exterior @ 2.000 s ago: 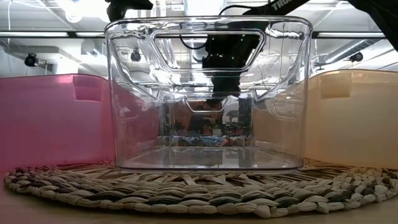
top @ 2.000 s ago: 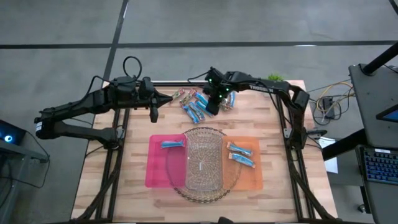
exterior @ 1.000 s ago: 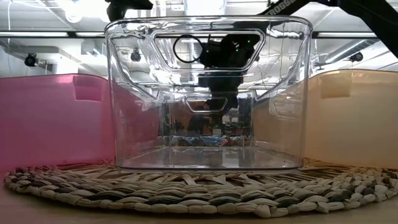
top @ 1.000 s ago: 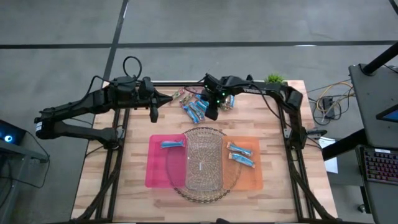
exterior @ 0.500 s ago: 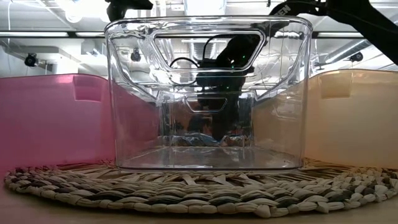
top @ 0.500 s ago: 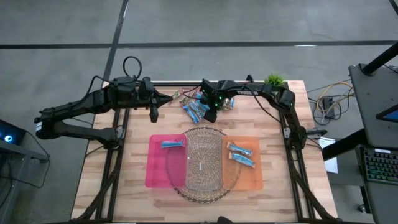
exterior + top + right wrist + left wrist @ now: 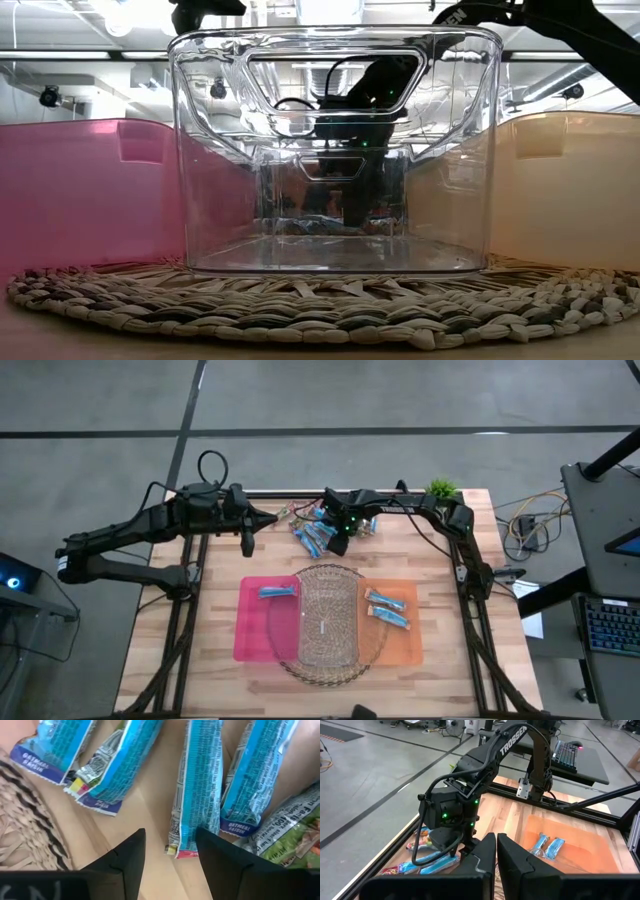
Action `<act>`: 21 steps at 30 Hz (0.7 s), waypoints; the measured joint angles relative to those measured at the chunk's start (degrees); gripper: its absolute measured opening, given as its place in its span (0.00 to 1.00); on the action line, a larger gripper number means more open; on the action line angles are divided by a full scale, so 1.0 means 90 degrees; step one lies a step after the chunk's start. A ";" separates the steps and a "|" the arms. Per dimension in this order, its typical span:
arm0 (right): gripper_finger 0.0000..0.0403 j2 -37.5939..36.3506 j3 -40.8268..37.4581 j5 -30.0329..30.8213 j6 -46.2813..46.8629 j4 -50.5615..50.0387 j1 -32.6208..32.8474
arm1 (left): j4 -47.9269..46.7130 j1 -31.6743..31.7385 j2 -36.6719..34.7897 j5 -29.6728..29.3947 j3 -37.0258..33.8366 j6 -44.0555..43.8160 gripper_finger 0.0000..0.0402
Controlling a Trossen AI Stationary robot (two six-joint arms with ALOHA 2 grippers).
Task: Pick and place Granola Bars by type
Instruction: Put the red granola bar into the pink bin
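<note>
Several granola bars (image 7: 315, 532) lie in a loose pile on the table's far middle, most of them blue, with tan and green ones (image 7: 290, 513) at the edges. My right gripper (image 7: 339, 541) is down at the pile, open. In the right wrist view its fingertips (image 7: 172, 865) stand on either side of the near end of one blue bar (image 7: 197, 785), with wood showing between. My left gripper (image 7: 246, 545) hangs shut to the left of the pile, and its own view shows nothing between the shut fingers (image 7: 496, 851).
A woven mat (image 7: 285, 650) carries a clear bin (image 7: 328, 625). A pink bin (image 7: 250, 630) with one blue bar is on its left and an orange bin (image 7: 405, 640) with two blue bars on its right. A small plant (image 7: 441, 487) stands at the far right corner.
My right gripper has come down onto the pile of bars and shifted slightly toward the table's front edge. It has hardly moved in the last half second. The bars lie as before.
</note>
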 joint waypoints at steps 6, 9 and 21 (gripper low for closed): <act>0.40 -0.0072 -0.0002 -0.0047 0.0178 -0.0144 0.0040 | 0.0000 0.0002 0.0000 0.0000 0.0000 -0.0007 0.00; 0.39 -0.0210 -0.0002 -0.0100 0.0158 -0.0110 0.0074 | -0.0001 0.0002 0.0000 0.0000 0.0000 -0.0010 0.00; 0.39 -0.0268 -0.0002 -0.0092 -0.0076 0.0142 0.0095 | -0.0005 0.0000 0.0000 0.0000 0.0000 -0.0012 0.00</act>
